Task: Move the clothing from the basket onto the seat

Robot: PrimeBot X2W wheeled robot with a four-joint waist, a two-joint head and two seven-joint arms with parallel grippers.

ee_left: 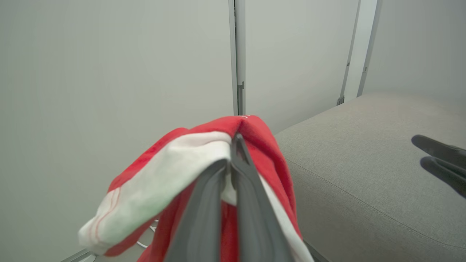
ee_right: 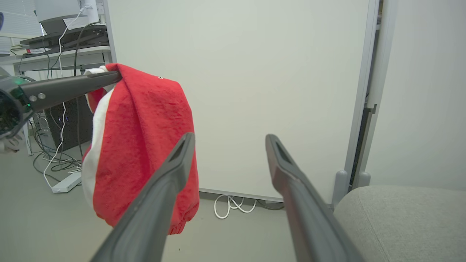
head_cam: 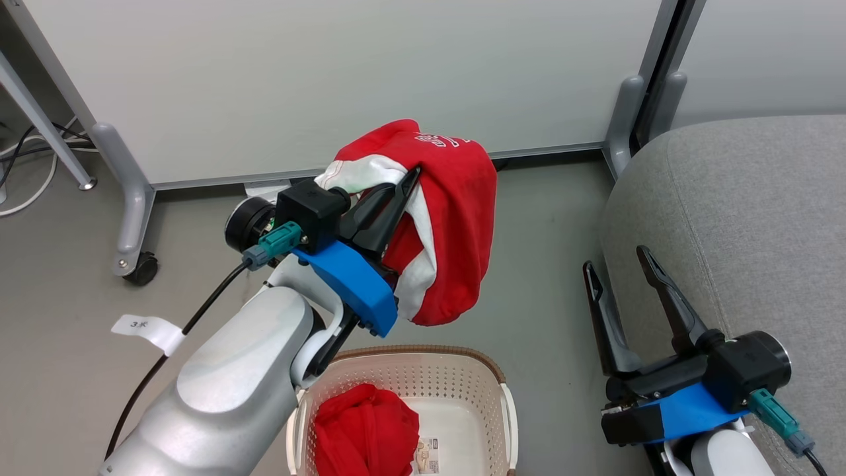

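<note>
One big grey woven-fabric sofa seat (head_cam: 747, 218) with rounded corners is seen at the right side of the head view. Well apart from it, down on the grey floor (head_cam: 562, 264), the cream-white plastic laundry basket (head_cam: 456, 380) with little holes and a brown rim is found. Two soft red sports jerseys with white trim are counted. One red jersey with white lettering (head_cam: 456, 225) is held up in the air, above the basket and left of the seat, and is not yet over the cushion. The other red jersey (head_cam: 367, 430) is seen bunched up inside the basket.

Both are judged to be light, floppy and hard to break. They are best pinched at a thick fold, where the cloth cannot slide out. The left gripper (head_cam: 411, 177) is pressed together on a fold at the top of the held jersey, and the rest of the cloth is draped down from its fingers. The right gripper (head_cam: 615, 259) is spread wide with nothing in it, near the seat's edge.
</note>
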